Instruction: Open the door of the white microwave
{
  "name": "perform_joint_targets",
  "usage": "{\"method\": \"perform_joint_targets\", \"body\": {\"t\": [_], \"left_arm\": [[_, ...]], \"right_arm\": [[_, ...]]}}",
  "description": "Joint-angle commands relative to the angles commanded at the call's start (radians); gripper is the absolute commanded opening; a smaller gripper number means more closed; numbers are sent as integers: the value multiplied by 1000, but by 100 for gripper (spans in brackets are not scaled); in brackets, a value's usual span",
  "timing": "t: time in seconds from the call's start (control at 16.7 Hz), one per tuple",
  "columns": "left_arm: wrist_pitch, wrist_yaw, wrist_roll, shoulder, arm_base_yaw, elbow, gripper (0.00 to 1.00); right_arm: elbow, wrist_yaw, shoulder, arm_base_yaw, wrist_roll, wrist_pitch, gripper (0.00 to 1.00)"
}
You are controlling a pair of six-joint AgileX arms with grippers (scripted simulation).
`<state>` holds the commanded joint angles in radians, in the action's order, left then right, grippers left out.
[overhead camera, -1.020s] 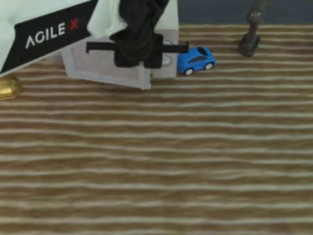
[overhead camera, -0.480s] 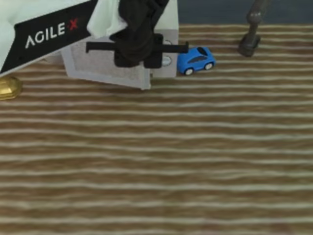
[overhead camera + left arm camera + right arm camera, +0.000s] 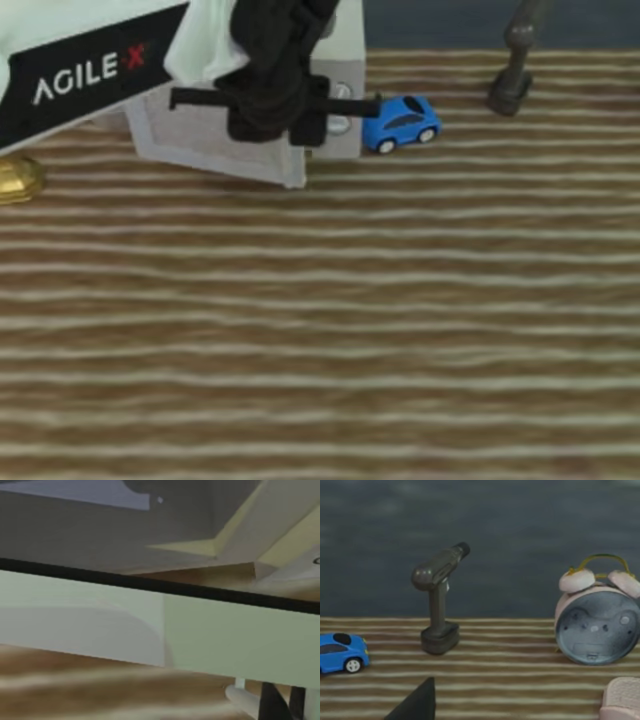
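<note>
The white microwave [image 3: 347, 45] stands at the table's back left. Its door [image 3: 215, 150] hangs ajar, the free edge swung out toward the table's front. My left gripper [image 3: 288, 122] hovers over that free edge and is shut on the door's white handle [image 3: 246, 700], with dark fingers [image 3: 272, 705] beside it. The left wrist view shows the door's edge [image 3: 225, 640] close up and the oven's inside behind it. My right gripper [image 3: 415, 705] is out of the top view; only one dark fingertip shows in its wrist view.
A blue toy car [image 3: 400, 122] sits just right of the microwave. A grey drill [image 3: 512, 88] stands upright at the back right. A gold object [image 3: 15, 178] lies at the left edge. The right wrist view shows a pink alarm clock [image 3: 597, 625].
My left arm has shifted a little to the left, and the door has swung slightly farther out. A knob on the microwave's front now shows more.
</note>
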<state>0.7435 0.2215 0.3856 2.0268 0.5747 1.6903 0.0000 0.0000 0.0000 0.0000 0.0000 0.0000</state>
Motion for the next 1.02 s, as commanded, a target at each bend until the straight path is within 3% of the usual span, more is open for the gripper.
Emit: {"method": "perform_joint_targets", "body": {"t": [0.24, 1.02], "left_arm": [[-35, -34, -59, -49, -10, -75, 0], [-36, -35, -59, -50, -10, -75, 0]], "right_arm": [[0, 0, 0, 0, 0, 0, 100], [0, 0, 0, 0, 0, 0, 100]]}}
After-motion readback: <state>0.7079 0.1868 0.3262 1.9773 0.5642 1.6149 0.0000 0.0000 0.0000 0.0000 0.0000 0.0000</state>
